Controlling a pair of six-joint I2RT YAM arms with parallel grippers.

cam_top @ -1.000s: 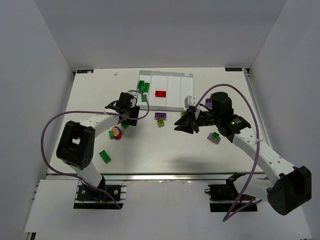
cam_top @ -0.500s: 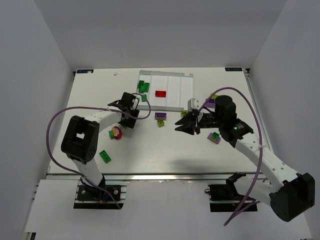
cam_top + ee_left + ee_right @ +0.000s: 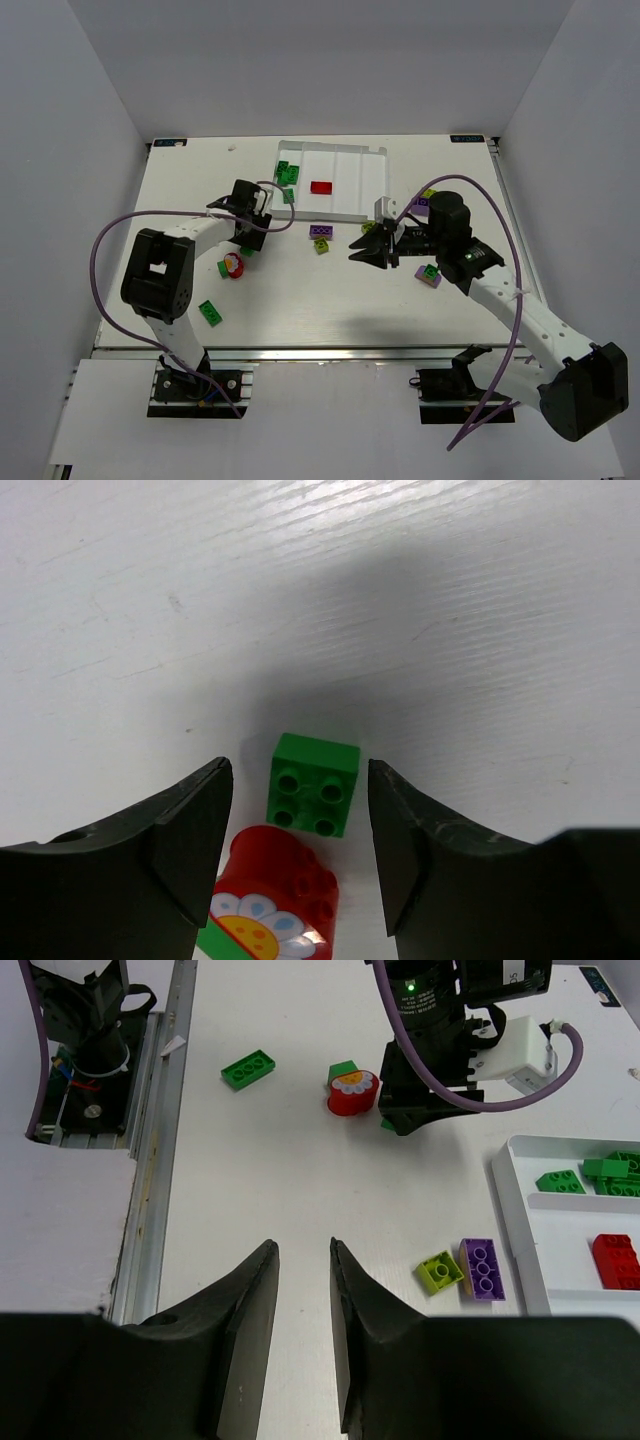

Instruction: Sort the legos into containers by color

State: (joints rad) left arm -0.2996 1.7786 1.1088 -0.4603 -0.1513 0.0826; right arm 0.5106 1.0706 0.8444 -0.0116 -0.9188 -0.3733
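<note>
Well off the near-left corner of the flat white plastic tray (image 3: 362, 195) lies a long green studded brick (image 3: 210, 312), its long axis slanting from far-left to near-right. Nearer the tray stands a round red brick with a daisy print (image 3: 233, 265). A green piece beneath it is cut off by the edge of my left wrist view.

My left gripper (image 3: 300, 778) hangs beside the tray's left edge. Its fingers are spread on either side of a small square green brick (image 3: 314, 784), studs up, with a gap showing on each side. From above, my wrist hides those fingers.

The tray's long axis runs left to right, its compartments side by side. The leftmost holds a huddle of green bricks (image 3: 288, 175) I cannot count. The next holds a red rectangular brick (image 3: 321, 187) lying crosswise.

Just before the tray's near edge lie a purple rectangular brick (image 3: 321, 231) and a yellow-green square brick (image 3: 321, 246). Off its near-right corner my right gripper (image 3: 300, 1255) points left, fingers slightly apart, holding nothing.
</note>
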